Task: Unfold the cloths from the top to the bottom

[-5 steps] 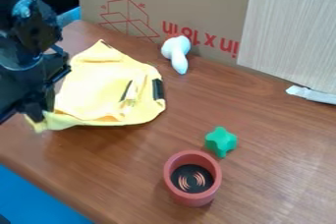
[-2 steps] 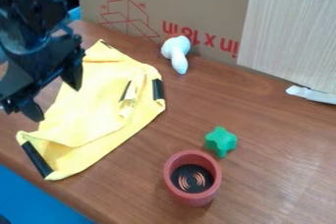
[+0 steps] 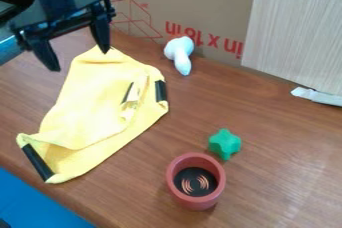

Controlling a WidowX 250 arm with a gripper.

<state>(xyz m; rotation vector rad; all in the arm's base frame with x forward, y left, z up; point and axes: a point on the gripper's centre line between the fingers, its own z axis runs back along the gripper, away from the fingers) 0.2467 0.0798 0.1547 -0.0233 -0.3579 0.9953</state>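
Observation:
The black gripper hangs over the upper left of the table, above the cloth's top end, its two fingers wide apart with nothing between them. Below it the yellow cloth lies spread in a long slanting shape from upper centre to lower left. Black strips mark its lower-left corner and its right side. Creases and a small raised fold show near its right side, and its lower-left end is slightly rumpled.
A white mushroom-like object stands right of the cloth's top. A green star-shaped piece and a red cup are at lower right. A cardboard box lines the table's back edge.
From holding the cloth's lower-left edge, the gripper has let go, opened and moved up to the cloth's top. The lower-left end of the cloth now lies farther down the table.

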